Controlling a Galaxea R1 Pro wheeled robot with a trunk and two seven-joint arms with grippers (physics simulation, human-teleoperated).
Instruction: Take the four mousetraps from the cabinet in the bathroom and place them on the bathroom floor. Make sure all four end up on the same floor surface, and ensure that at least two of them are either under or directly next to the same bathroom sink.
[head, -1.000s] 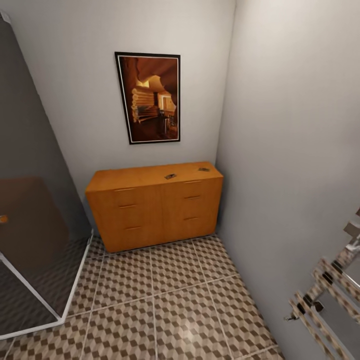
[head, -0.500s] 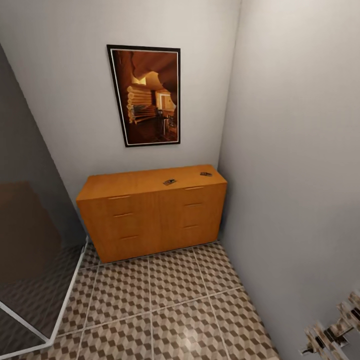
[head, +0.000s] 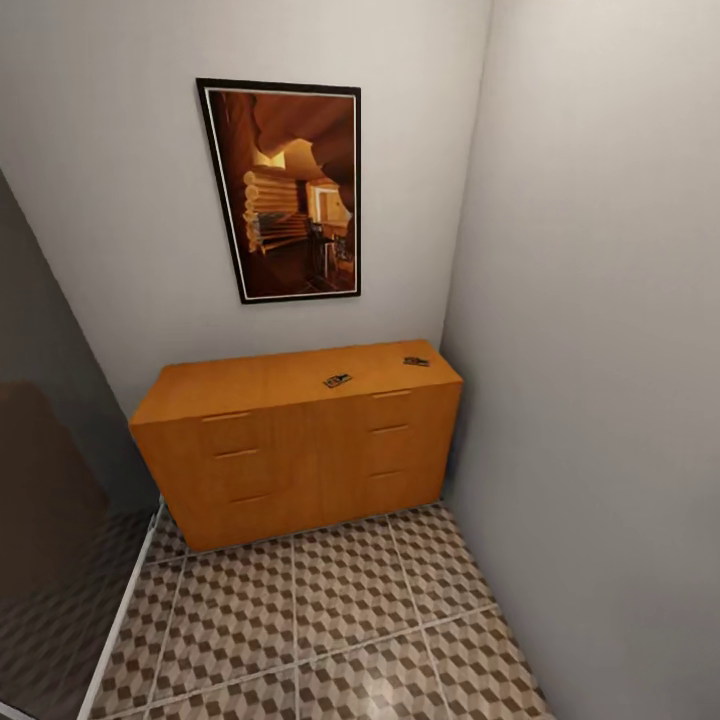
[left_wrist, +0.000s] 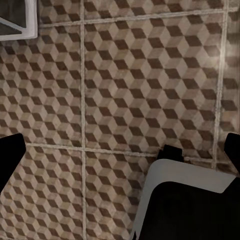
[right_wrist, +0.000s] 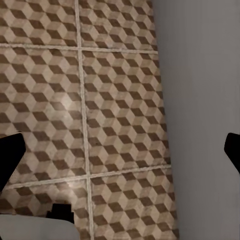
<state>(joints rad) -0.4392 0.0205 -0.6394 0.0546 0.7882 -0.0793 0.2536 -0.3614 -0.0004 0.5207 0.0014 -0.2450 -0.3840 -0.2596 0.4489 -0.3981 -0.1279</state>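
Head view: two traps (head: 337, 380) (head: 415, 361) on top of the cabinet (head: 300, 450) in the corner; other two unseen, none on the floor (head: 340, 610). Nothing placed yet, by the look of it.

Left wrist: left tool (left_wrist: 120, 150) spread wide, empty, over tiles.

Right wrist: right tool (right_wrist: 120, 147) wide, empty, beside wall (right_wrist: 200, 100).

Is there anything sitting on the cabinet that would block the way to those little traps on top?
Nothing visible does. Two mousetraps lie in the open on the cabinet top, and the bathroom floor in front looks bare.
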